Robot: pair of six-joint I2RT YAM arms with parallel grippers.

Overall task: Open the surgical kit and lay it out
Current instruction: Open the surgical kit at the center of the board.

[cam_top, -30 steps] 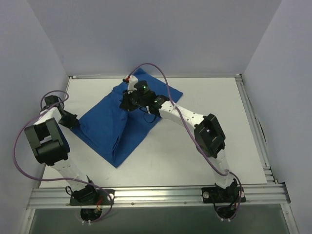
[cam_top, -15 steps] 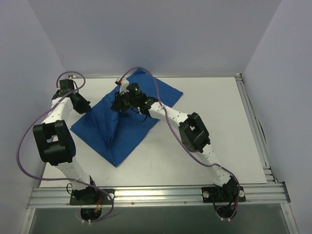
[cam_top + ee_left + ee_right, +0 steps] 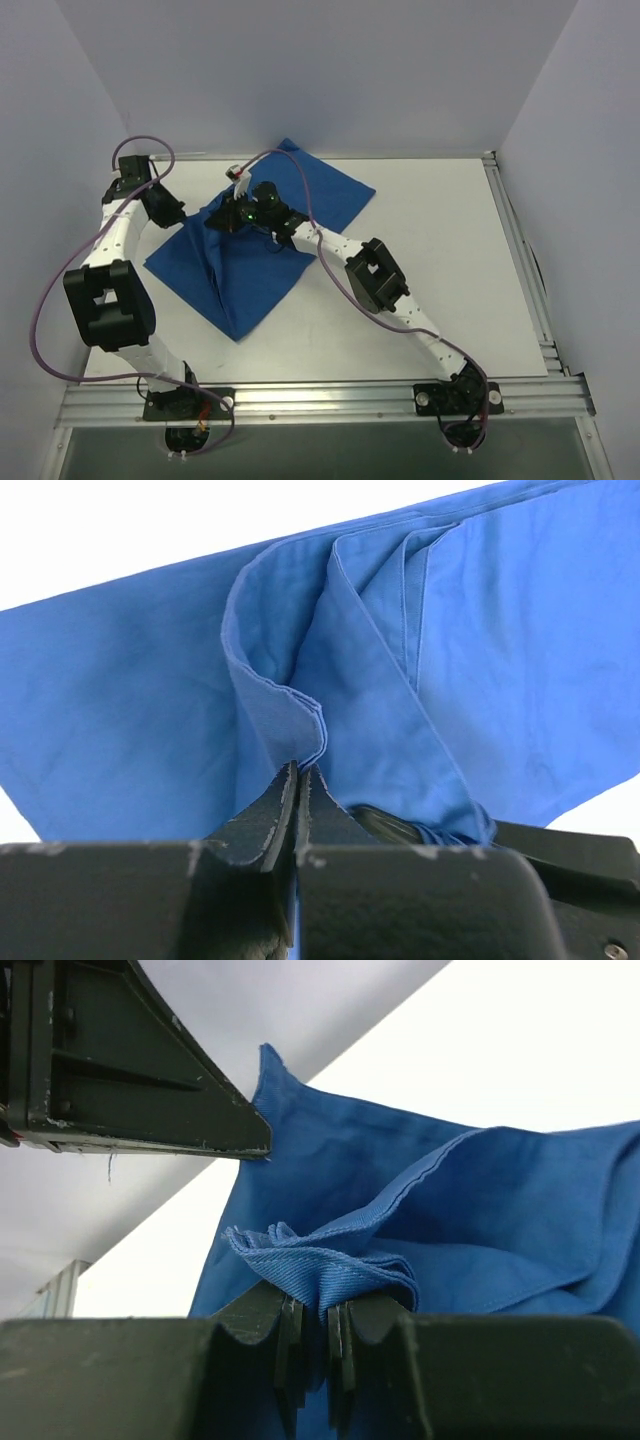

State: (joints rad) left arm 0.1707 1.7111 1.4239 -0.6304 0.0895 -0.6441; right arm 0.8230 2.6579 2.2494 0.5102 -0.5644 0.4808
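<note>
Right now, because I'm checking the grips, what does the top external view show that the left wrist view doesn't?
Top external only: the blue wrap in full outline on the white table, with the right gripper at a raised fold. Left wrist only: the left gripper shut on a doubled hem. Both: the blue wrap, still folded, no instruments visible.

left gripper (image 3: 172, 212) swung back, right gripper (image 3: 222, 218) shifted left — blue wrap (image 3: 250, 275) no wider

Cloth wrap (image 3: 255, 280) lies on table (image 3: 450, 250), left of centre, its far corner at the back edge. Left gripper (image 3: 300, 772) pinches a fold at the wrap's left edge. Right gripper (image 3: 308, 1308), near it to the right, pinches a bunched fold over the wrap's middle, seemingly raised off the table.
</note>
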